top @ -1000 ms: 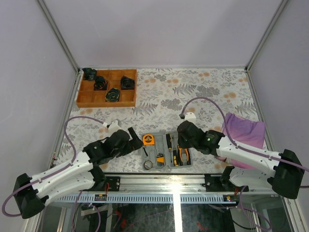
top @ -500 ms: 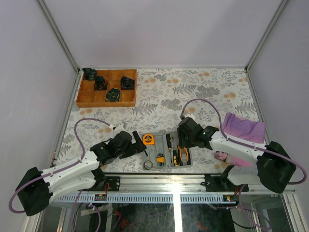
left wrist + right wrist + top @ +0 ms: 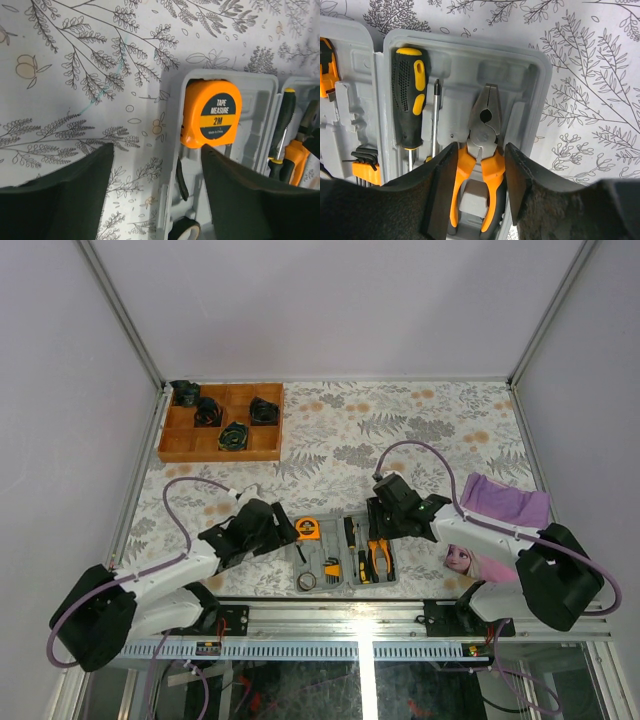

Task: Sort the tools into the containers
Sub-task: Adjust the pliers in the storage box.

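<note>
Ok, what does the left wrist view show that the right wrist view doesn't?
Left wrist only: the whole face of the round orange tape measure in its recess, the left gripper open before it. Right wrist only: the whole steel head of the orange-handled pliers, its handles straddled by the right gripper, and an orange hex-key holder. Both: the flat grey plastic case, the black-and-yellow screwdriver, the leaf-printed cloth.

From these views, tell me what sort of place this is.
Probably a robot test cell, not a workshop: a left arm and right arm bolted to a table, bare walls in a metal frame, and a tool case and wooden tray as props.
</note>
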Robot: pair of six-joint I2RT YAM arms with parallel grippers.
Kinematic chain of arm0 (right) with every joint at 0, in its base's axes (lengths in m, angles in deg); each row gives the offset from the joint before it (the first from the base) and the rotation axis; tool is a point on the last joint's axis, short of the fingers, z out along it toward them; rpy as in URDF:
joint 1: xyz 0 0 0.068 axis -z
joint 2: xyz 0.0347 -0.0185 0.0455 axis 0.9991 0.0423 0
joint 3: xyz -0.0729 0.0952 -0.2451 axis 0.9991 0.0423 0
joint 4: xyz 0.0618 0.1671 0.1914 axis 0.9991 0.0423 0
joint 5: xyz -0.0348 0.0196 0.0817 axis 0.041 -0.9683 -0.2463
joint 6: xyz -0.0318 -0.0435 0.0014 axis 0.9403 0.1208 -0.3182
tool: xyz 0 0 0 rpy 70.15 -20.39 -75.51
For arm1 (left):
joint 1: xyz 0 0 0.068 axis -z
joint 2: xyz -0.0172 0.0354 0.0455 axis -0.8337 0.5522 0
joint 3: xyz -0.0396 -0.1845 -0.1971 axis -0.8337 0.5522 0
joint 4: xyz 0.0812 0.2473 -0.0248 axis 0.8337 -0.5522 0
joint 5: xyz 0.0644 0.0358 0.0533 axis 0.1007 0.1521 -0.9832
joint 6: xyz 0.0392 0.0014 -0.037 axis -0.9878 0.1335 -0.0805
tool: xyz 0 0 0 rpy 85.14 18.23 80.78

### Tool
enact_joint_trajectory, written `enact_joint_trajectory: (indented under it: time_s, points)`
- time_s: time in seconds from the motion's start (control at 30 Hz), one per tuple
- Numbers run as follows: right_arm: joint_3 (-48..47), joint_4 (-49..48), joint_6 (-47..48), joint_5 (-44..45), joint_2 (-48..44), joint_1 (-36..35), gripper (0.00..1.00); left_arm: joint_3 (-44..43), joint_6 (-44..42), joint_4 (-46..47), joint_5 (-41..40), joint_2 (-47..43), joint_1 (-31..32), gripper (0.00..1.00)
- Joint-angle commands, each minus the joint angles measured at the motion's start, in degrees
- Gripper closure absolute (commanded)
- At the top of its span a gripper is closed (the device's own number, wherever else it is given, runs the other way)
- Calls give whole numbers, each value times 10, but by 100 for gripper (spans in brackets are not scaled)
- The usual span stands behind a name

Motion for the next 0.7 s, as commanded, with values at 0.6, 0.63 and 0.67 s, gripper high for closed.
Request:
enact_joint_trajectory:
  time_s: [0.6, 0.63, 0.67]
  points:
    - [-13, -27, 31, -24, 40, 16, 49, -3, -42, 102, 69, 104, -15, 88]
    - [-17, -24, 32, -23, 46, 16, 50, -2, -41, 103, 70, 107, -15, 90]
    - [-21, -19, 34, -20, 52, 16, 51, -3, -41, 102, 70, 111, -15, 91]
